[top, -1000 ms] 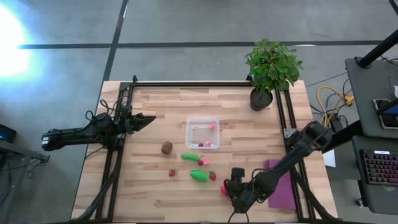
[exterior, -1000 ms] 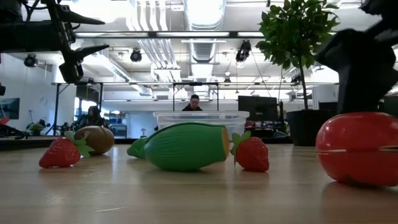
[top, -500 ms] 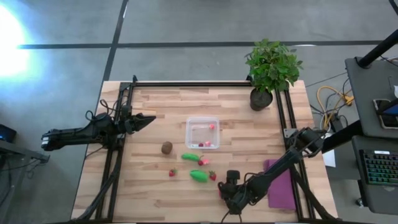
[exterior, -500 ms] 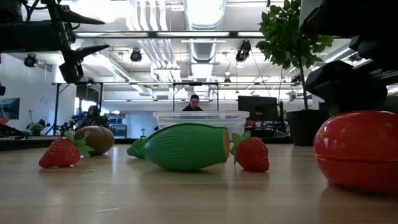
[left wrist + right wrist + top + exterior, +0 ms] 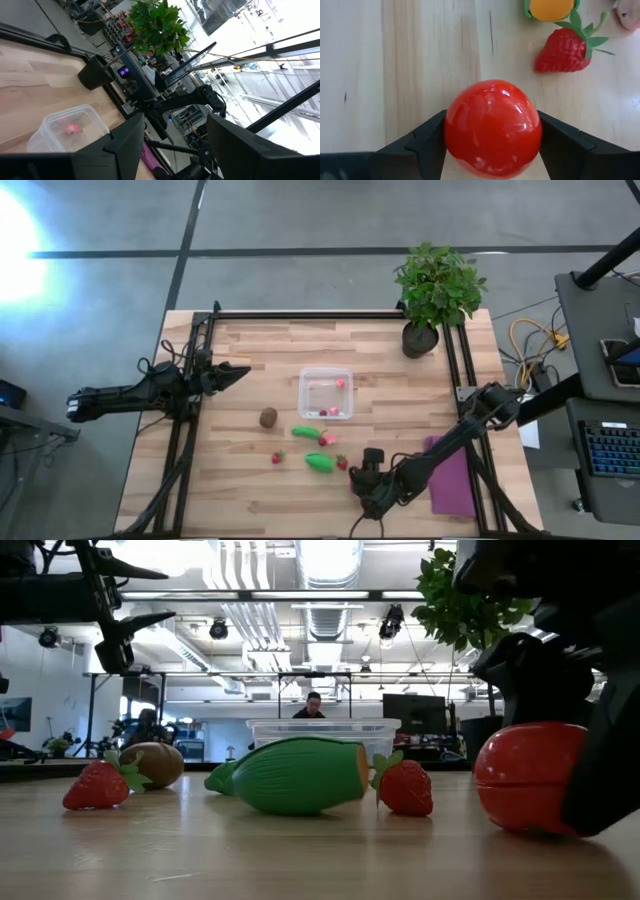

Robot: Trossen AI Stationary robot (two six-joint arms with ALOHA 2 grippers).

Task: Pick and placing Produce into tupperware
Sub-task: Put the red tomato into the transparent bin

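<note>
The red ball (image 5: 492, 127) sits near the table's near edge, between the fingers of my right gripper (image 5: 362, 480), which is shut on it. The clear tupperware (image 5: 325, 393) stands mid-table on its base with small pink berries (image 5: 340, 383) inside. On the wood lie a brown kiwi (image 5: 268, 417), two green pieces (image 5: 306, 433) (image 5: 320, 463), and strawberries (image 5: 278, 457) (image 5: 341, 463). My left gripper (image 5: 240, 372) waits open, raised over the table's left side. My right gripper pinches the red ball (image 5: 525, 778) between its two fingers, one on each side at its widest part (image 5: 451, 131). The fingers (image 5: 610, 775) come from above, pointing down. The ball's underside is at the table top; whether it is lifted clear I cannot tell.
A potted plant (image 5: 435, 290) stands at the far right corner. A purple cloth (image 5: 455, 480) lies flat near the right edge, under my right arm. Dark rails (image 5: 180, 450) run along the left and right sides. Bare wood lies left of the kiwi.
My right gripper has come down around the red ball and shifted a little toward the table's left. The ball has moved with it, a short way left along the table. The other produce and the tupperware have stayed in place.
</note>
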